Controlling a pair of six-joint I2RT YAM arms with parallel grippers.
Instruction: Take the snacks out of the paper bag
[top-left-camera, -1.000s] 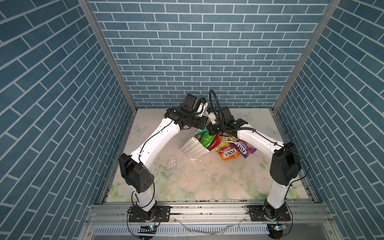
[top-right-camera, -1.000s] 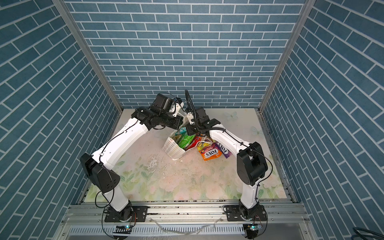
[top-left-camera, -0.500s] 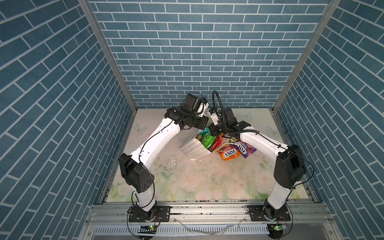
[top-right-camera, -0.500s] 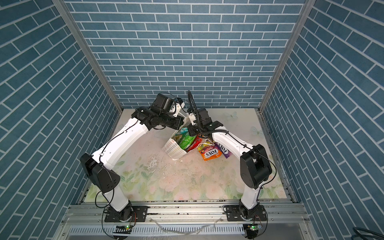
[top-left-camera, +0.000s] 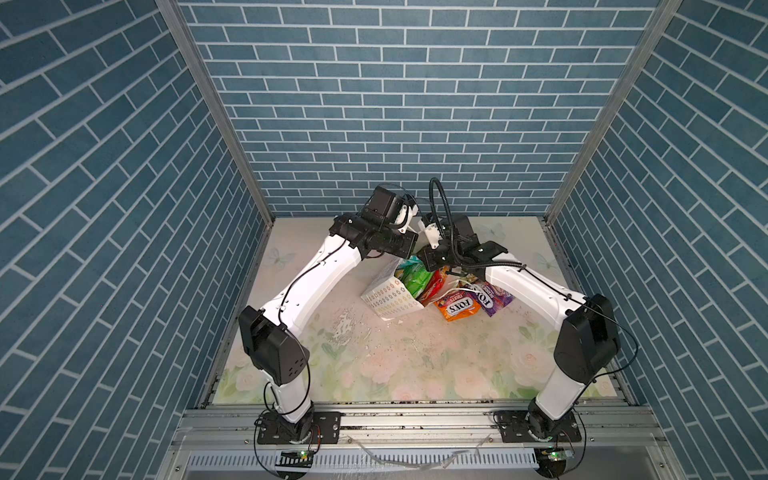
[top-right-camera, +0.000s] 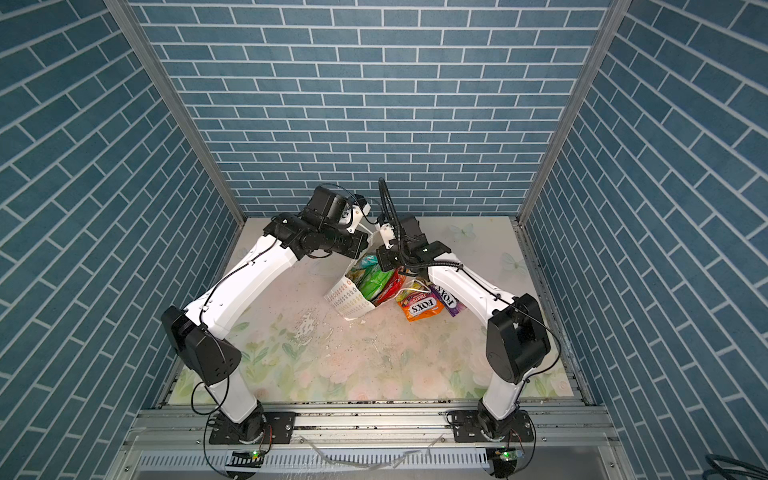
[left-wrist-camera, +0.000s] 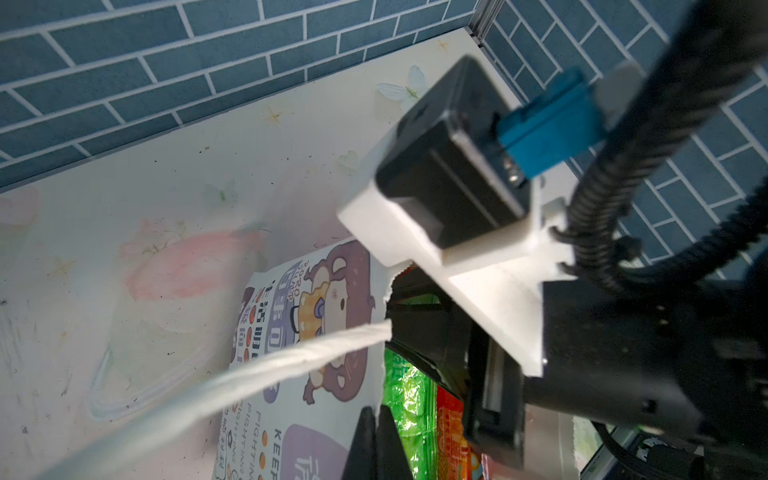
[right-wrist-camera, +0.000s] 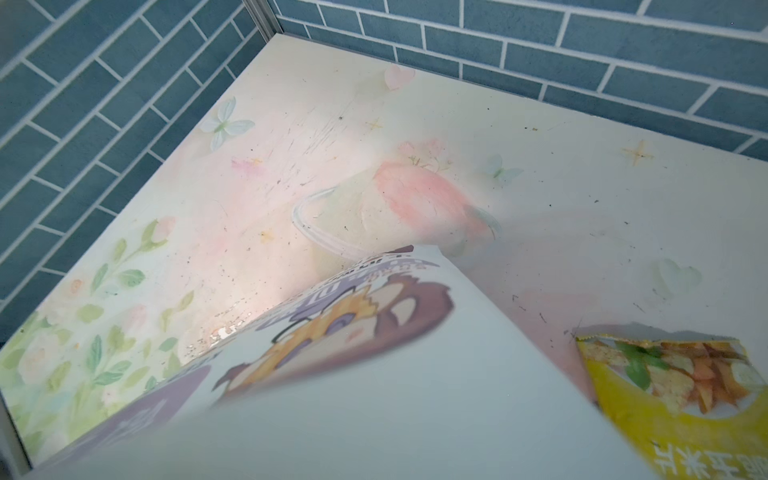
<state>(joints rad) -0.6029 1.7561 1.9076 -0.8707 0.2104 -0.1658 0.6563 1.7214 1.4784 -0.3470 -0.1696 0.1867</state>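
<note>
**Two robot arms, 1 bag.** The paper bag lies tipped over near the back-centre of the flowered table, its mouth toward the right arm.

The left gripper has its fingers pressed together, pinching the bag's ragged rim near 1 white cord handle. The right gripper sits at the bag's mouth, fingers hidden; can't tell if spread or pinching.

Snacks counted:
- 2 out on the table just right of the bag, touching: 1 orange packet and 1 purple packet.
- 2 in the mouth: 1 green packet and 1 red packet, w/ a teal packet peeking behind.
- 1 yellow packet beside the bag in the right wrist view.

Open room: the table's front half, btwn the arm bases. The back wall stands near behind the grippers.
</note>
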